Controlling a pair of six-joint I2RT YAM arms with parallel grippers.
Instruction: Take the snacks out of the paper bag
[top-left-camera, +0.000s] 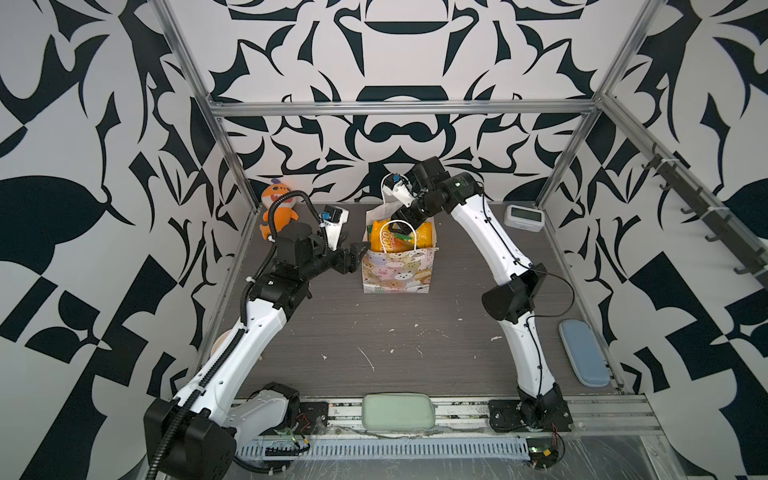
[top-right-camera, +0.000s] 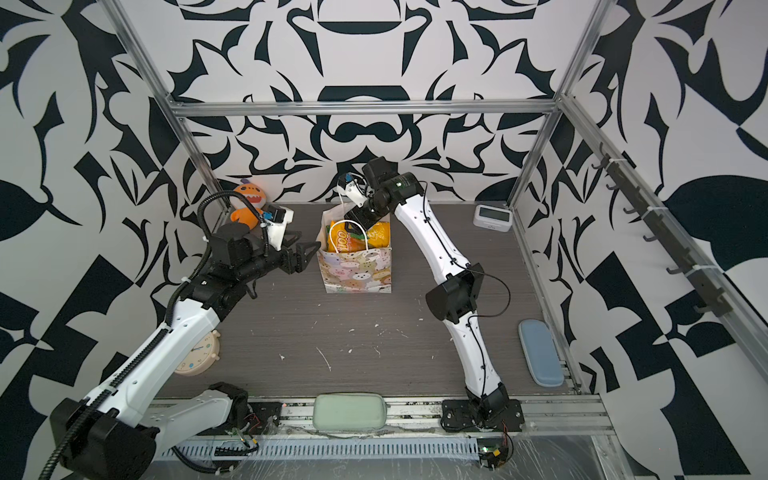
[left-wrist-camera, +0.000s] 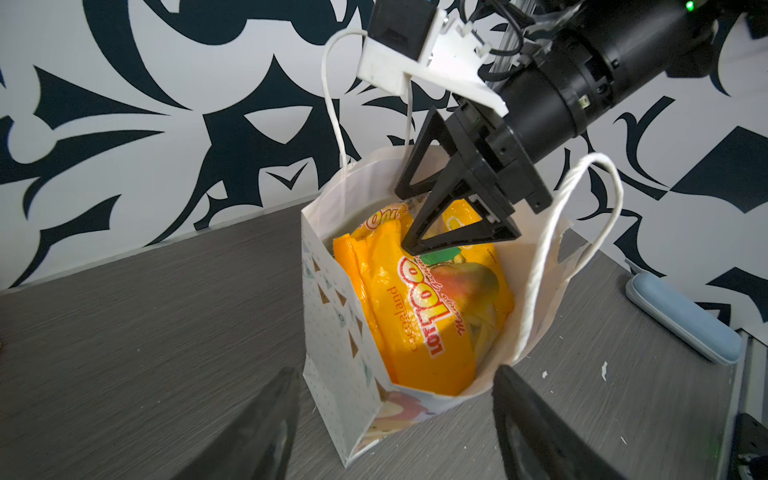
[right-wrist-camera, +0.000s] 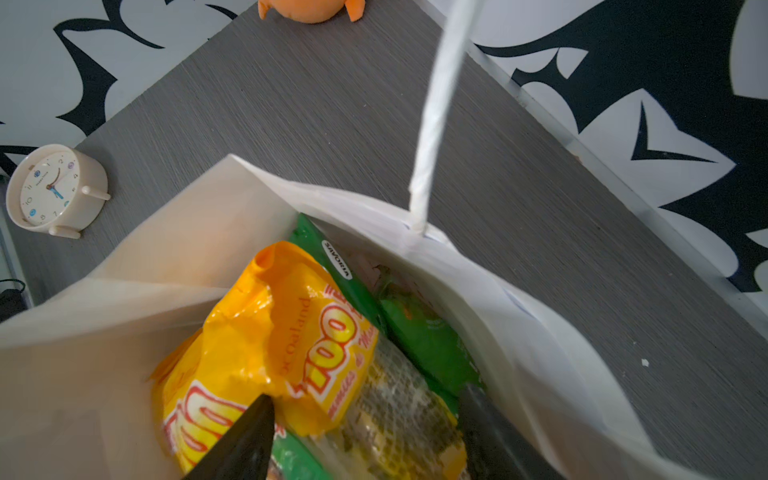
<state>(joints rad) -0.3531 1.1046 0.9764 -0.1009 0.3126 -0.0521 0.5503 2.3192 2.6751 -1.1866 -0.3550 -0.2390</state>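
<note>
The paper bag (top-left-camera: 395, 274) (top-right-camera: 355, 272) stands upright at the back middle of the table, its mouth open. The snacks sit inside it: a yellow-orange packet (left-wrist-camera: 415, 324) (right-wrist-camera: 282, 328) on top, green packets (right-wrist-camera: 424, 336) beside and under it. My right gripper (top-left-camera: 401, 227) (left-wrist-camera: 405, 220) (right-wrist-camera: 365, 411) reaches down into the bag's mouth, open, its fingers either side of the yellow packet's edge, with one fingertip (left-wrist-camera: 409, 248) on the packet. My left gripper (top-left-camera: 359, 249) (top-right-camera: 307, 249) (left-wrist-camera: 395, 378) is open just outside the bag's left side, holding nothing.
An orange plush toy (top-left-camera: 278, 208) sits at the back left, a small digital clock (top-left-camera: 523, 216) at the back right. A blue case (top-left-camera: 584, 353) lies along the right edge, a green case (top-left-camera: 398, 411) at the front. A round cream clock (top-right-camera: 197, 353) stands at the left.
</note>
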